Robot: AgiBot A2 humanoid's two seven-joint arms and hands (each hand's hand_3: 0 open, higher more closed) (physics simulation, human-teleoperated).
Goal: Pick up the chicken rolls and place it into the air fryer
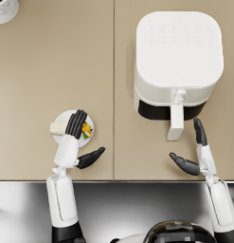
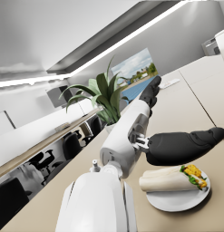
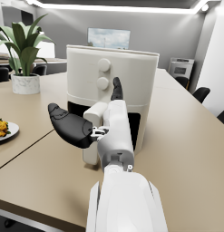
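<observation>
Chicken roll (image 1: 58, 127) under left hand (image 1: 76, 125) (unheld)

Left hand (image 2: 177, 146) open above chicken roll (image 2: 170, 178) on white plate (image 2: 179, 200), potted plant (image 2: 104, 97) behind

One air fryer (image 1: 177, 61), with one handle (image 1: 176, 121). One plate (image 1: 60, 118), one chicken roll (image 2: 170, 178) on it. One potted plant (image 3: 23, 50). Two tables pushed together. Two arms, one hand each: left hand (image 1: 76, 137), right hand (image 1: 196, 152).
</observation>
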